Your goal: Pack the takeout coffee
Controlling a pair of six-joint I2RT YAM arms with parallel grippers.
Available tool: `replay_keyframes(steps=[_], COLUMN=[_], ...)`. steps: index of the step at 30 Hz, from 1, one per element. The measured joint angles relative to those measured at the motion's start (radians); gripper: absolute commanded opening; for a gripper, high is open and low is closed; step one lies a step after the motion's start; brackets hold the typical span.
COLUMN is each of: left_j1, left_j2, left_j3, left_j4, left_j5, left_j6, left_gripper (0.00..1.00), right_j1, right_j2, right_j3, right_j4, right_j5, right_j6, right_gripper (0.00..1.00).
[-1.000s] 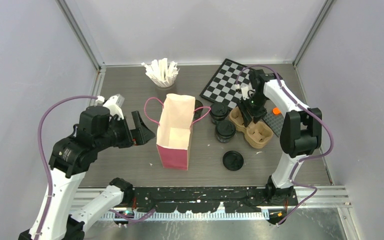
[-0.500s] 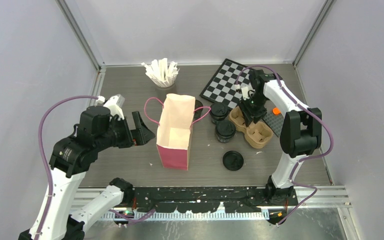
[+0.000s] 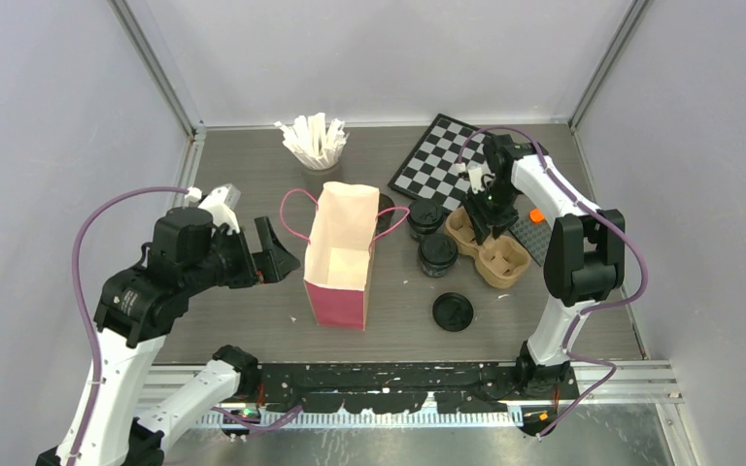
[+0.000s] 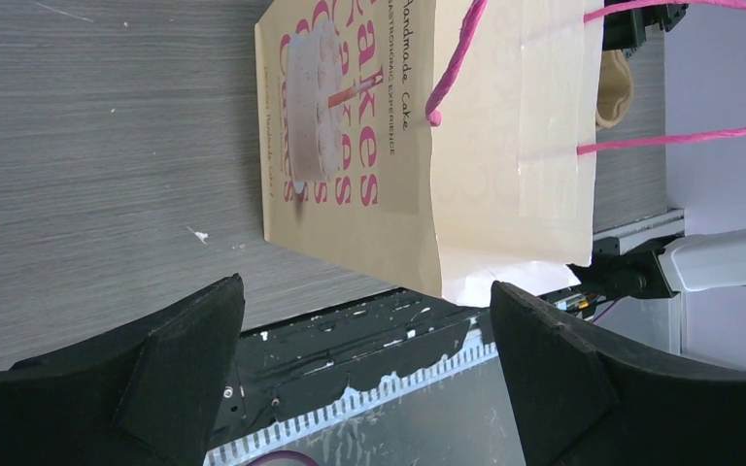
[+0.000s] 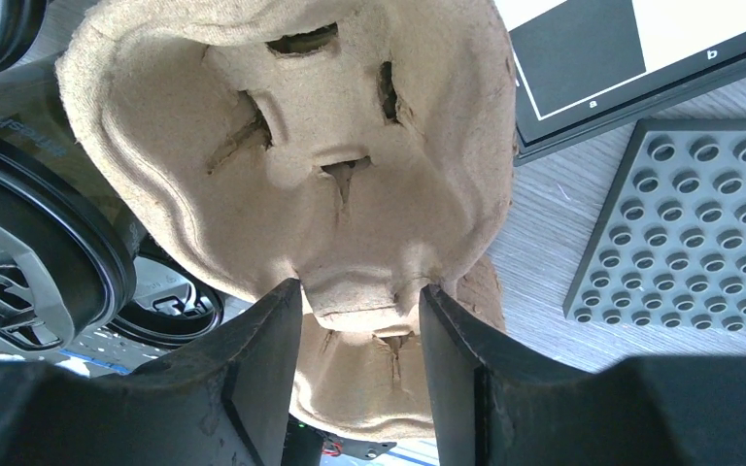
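Seemingly securing the cup carrier (image 3: 505, 260) ahead of seating and bagging the coffee.

Across the tabletop (image 3: 253, 165), keep the paper bag (image 3: 338, 254) upright and mouth-up, with the left pincer (image 3: 270, 254) spread wide near its left face, not touching, ready to steady it. Hold the carrier by its centre ridge, clamped in the right pincer (image 5: 359, 291) with one finger on each side; lift level and slowly, for fear of bending or tearing thin pulp, going by its look. Mind the takeout coffee: far cup (image 3: 424, 217) and near cup (image 3: 438, 254), both black and lidded, standing just left of the carrier, between it and the bag, close enough to get knocked. Steer away from them, then set down with both wells clear and facing up. Leave the loose lid (image 3: 453, 312), flat on the tabletop nearer the front edge, for last.
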Motion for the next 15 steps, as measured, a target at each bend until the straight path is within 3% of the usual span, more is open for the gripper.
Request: replay_keyframes(steps=[10,15], left_j1=[0.000,0.000], left_j2=[-0.018,-0.030], left_j3=[0.000,0.000], left_j4=[-0.006,-0.008], left_j5=[-0.003,-0.010], left_j6=[0.000,0.000], left_gripper=[1.00,1.00], right_j1=[0.000,0.000], right_j2=[0.000,0.000], right_j3=[-0.013,-0.014], right_j4=[0.000,0.000], right_j5=[0.002,0.002], right_j6=[0.001,0.003], right_gripper=[0.52,0.43])
